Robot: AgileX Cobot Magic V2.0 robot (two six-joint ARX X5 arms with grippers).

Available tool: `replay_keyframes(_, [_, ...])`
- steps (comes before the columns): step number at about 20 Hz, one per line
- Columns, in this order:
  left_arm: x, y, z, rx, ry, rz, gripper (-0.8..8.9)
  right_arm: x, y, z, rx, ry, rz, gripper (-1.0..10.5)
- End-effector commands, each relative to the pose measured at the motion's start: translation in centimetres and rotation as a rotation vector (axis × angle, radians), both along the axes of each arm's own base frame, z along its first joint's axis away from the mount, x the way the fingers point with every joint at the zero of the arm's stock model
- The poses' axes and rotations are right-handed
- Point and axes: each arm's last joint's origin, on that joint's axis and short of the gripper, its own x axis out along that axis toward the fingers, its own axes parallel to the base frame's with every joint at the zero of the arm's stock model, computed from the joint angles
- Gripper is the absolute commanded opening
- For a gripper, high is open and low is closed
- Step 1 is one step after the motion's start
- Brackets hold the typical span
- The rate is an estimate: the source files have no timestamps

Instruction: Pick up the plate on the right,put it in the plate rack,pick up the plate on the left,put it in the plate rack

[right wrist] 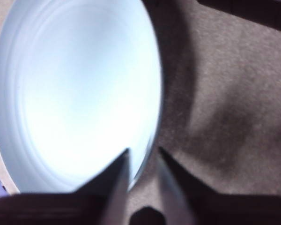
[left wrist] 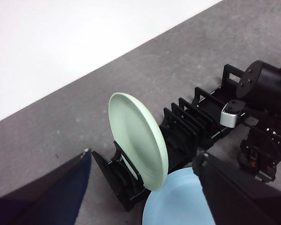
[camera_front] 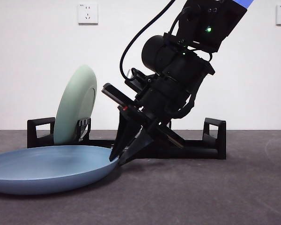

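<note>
Your right end effector [camera_front: 119,159] is down at the near rim of the blue plate [camera_front: 47,168], with its two jaws set narrowly apart, one on each side of the rim. In the right wrist view the rim sits in the small gap between them, and I judge they are not pinching it yet. The blue plate lies flat on the table [camera_front: 201,192], just in front of the plate rack [camera_front: 196,145]. The green plate [camera_front: 75,105] already stands upright in the rack near one end. The left end effector [left wrist: 145,187] waits above, jaws spread wide. The grip is only on the thin edge, so the plate may slip or tilt when lifted, and it could knock the green plate.
</note>
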Motion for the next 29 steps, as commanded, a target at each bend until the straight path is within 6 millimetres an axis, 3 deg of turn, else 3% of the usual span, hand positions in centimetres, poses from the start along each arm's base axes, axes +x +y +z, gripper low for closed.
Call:
replay_keyframes(1, [0.3,-0.2,-0.3,0.017,0.015,-0.006,3.76,0.0,0.1,-0.7,-0.016,0.019,-0.019,-0.1])
replay_keyframes(6, [0.5,-0.3,-0.5,0.022,0.03,-0.008,3.76,0.0,0.0,-0.8,-0.07,-0.007,-0.047,-0.1])
replay_keyframes(9, [0.5,-0.3,-0.5,0.018,0.032,-0.02,3.75,-0.2,-0.2,0.1,-0.067,-0.014,-0.043,-0.1])
replay_keyframes(15, [-0.1,-1.8,-0.7,0.019,0.043,-0.216,3.73,-1.8,-2.2,6.5,-0.075,-0.159,-0.064,-0.1])
replay_keyframes(20, [-1.4,-5.6,-1.4,0.151,0.031,-0.456,3.1,-1.4,-6.3,10.8,-0.036,-0.257,-0.18,-0.1])
replay_keyframes(24, [-2.3,-9.7,-3.3,0.387,0.041,-0.484,3.1,-0.3,-9.4,11.6,-0.086,-0.222,-0.242,-0.1])
replay_keyframes(29, [-2.9,-15.5,-7.3,0.713,0.043,-0.525,3.1,0.2,-10.8,12.9,-0.113,-0.214,-0.259,-0.1])
